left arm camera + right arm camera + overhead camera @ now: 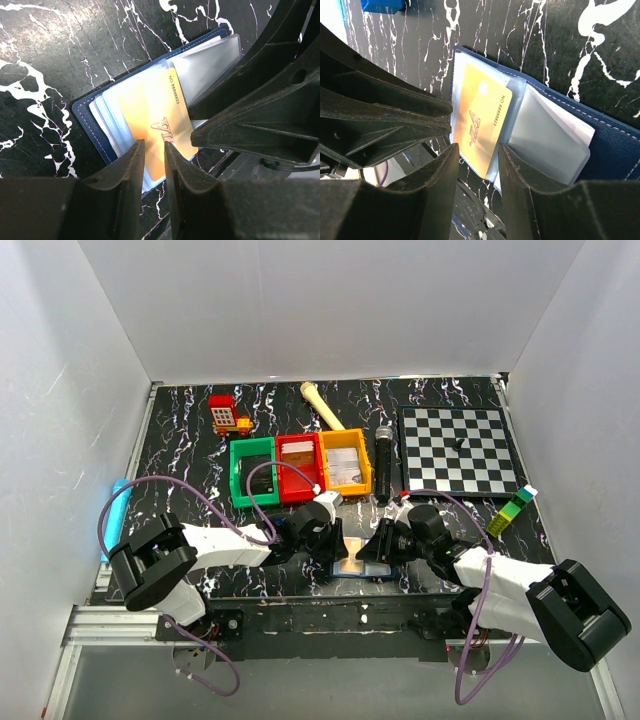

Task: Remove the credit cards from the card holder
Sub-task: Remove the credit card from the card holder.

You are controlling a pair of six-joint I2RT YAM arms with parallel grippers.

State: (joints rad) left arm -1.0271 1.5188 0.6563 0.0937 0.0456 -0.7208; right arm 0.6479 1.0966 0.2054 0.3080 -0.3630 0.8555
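The navy card holder (364,568) lies open near the table's front edge, between both grippers. Its stitched cover (87,117) (615,145) holds clear sleeves. A yellow credit card (155,112) (482,117) marked VIP sticks partly out of one sleeve, and pale cards (210,60) (545,135) fill the other half. My left gripper (152,147) (340,545) hangs over the yellow card's near edge, its fingers a narrow gap apart with the card showing between them. My right gripper (477,150) (384,545) stands open, its fingers straddling the yellow card's end and the sleeve edge.
Green (253,472), red (300,467) and orange (347,462) bins stand just behind the arms. A black cylinder (384,462) and a chessboard (460,450) lie to their right. A toy (225,415) and a cream recorder (322,405) sit at the back. A blue brick (382,5) lies nearby.
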